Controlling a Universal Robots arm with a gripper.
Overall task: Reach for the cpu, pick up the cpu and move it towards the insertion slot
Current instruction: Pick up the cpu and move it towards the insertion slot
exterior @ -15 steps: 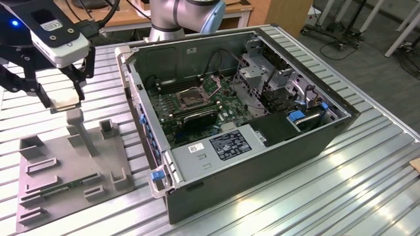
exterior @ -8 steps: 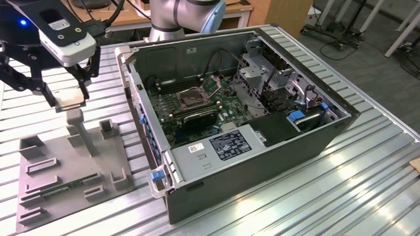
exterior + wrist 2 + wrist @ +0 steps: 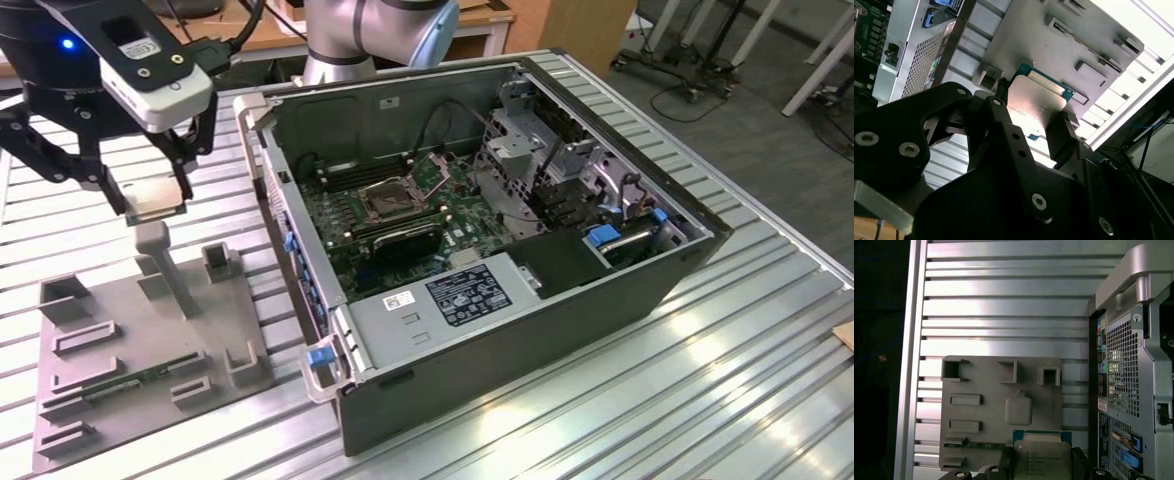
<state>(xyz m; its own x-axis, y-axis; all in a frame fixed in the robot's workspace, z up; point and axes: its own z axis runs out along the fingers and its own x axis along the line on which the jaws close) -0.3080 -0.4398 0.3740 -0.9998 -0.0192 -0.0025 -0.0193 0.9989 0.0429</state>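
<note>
The gripper holds the cpu by its edges, lifted above the grey holder at the exterior view's left. A thin edge grip could let it slip (or tilt) well short of the insertion slot inside the computer case.

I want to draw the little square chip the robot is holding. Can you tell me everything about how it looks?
The cpu is a small flat square with a pale, silvery metal top that looks shiny, set on a thin green board that peeks out around its edge. There is small print on the top. The gripper is shut on it, black fingers pressing two opposite sides. It hangs lifted above the grey holder, close over its tall post, not touching it, outside the open computer case on the exterior view's left.
</note>
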